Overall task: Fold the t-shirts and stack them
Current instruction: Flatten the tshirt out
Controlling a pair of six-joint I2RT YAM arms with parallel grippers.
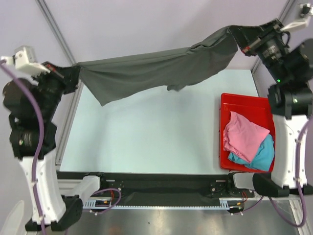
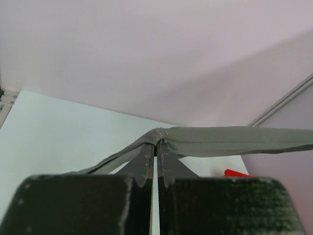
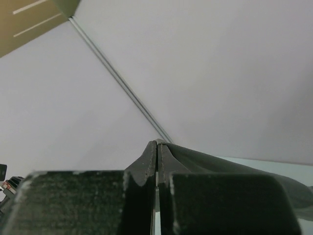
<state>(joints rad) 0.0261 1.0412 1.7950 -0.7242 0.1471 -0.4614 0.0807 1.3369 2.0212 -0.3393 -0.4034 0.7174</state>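
Observation:
A large charcoal-grey t-shirt (image 1: pixel 156 71) hangs stretched in the air across the far side of the table. My left gripper (image 1: pixel 74 73) is shut on its left end, and in the left wrist view the cloth (image 2: pixel 230 142) is pinched at the tips of my left gripper (image 2: pixel 157 145). My right gripper (image 1: pixel 239 41) is shut on the right end, held higher; the right wrist view shows a hem (image 3: pixel 220 164) clamped at the tips of my right gripper (image 3: pixel 157 143). A pink t-shirt (image 1: pixel 243 134) lies crumpled over a turquoise-blue t-shirt (image 1: pixel 261 156) in the tray.
The red rectangular tray (image 1: pixel 239 100) sits at the table's right edge. The pale table top (image 1: pixel 146 137) lies under the hanging shirt. Frame posts (image 1: pixel 54 29) stand at the back corners, and a black rail (image 1: pixel 161 188) runs along the near edge.

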